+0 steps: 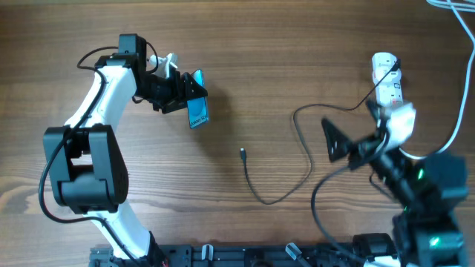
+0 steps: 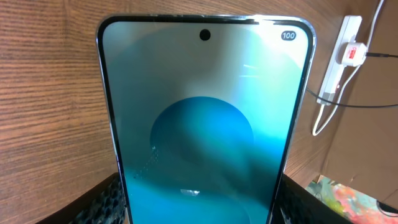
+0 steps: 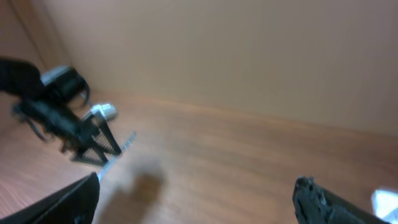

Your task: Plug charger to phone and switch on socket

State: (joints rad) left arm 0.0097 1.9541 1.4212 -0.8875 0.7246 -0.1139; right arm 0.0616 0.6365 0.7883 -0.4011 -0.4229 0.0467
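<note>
Clamping left end effector (image 1: 182,95): it is gripping the phone (image 2: 205,118) by its two long edges, its fingers (image 2: 102,202) pressing in near the middle. This is probably keeping the phone steady for a plug.
Phone relative to that end effector: it is sticking out ahead of the fingers with the teal screen facing the wrist camera. It is apparently being carried tilted above the desk (image 1: 260,59) rather than lying on it. Its port edge is showing in the overhead view.
Right end effector (image 3: 196,208): it is hanging spread wide and is carrying nothing, pointing across the desk toward the other arm.
Charger (image 1: 249,180): it is lying slack on the desk, looping out in front of the right end effector and running back to the socket behind it.
Connector tip (image 1: 243,152): it is resting between the two end effectors, apart from both and nearer the phone side, and nothing is touching it.
Socket (image 1: 386,78): it is sitting just behind the right end effector, partly under that arm, with the white cord (image 1: 464,89) trailing away.
Switch: a red mark (image 2: 351,53) is showing on the socket, but whether it is on is not readable.
Step in hand, as a judgement: the free, wide right end effector is likely being readied to fetch the tip, so plugging and switching are both not yet done.
</note>
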